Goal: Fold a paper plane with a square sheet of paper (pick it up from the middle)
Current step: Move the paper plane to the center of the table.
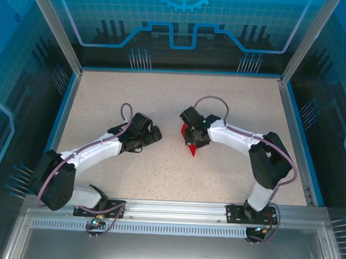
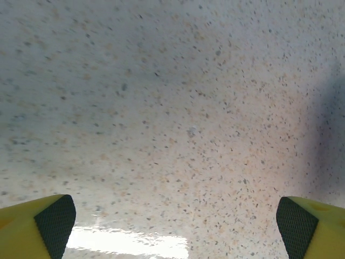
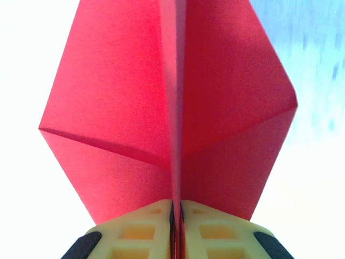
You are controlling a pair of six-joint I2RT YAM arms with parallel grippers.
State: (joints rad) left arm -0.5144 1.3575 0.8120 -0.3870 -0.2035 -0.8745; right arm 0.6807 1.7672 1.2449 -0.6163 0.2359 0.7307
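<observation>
Speckled table; right gripper clamps paper plane along its crease.

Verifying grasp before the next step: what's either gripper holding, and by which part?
Right gripper is shut on the red paper plane, pinching its raised centre crease. Left gripper is open, holding nothing.

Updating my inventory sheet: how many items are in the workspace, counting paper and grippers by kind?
paper: 1
grippers (left gripper, right gripper): 2
Total: 3
</observation>
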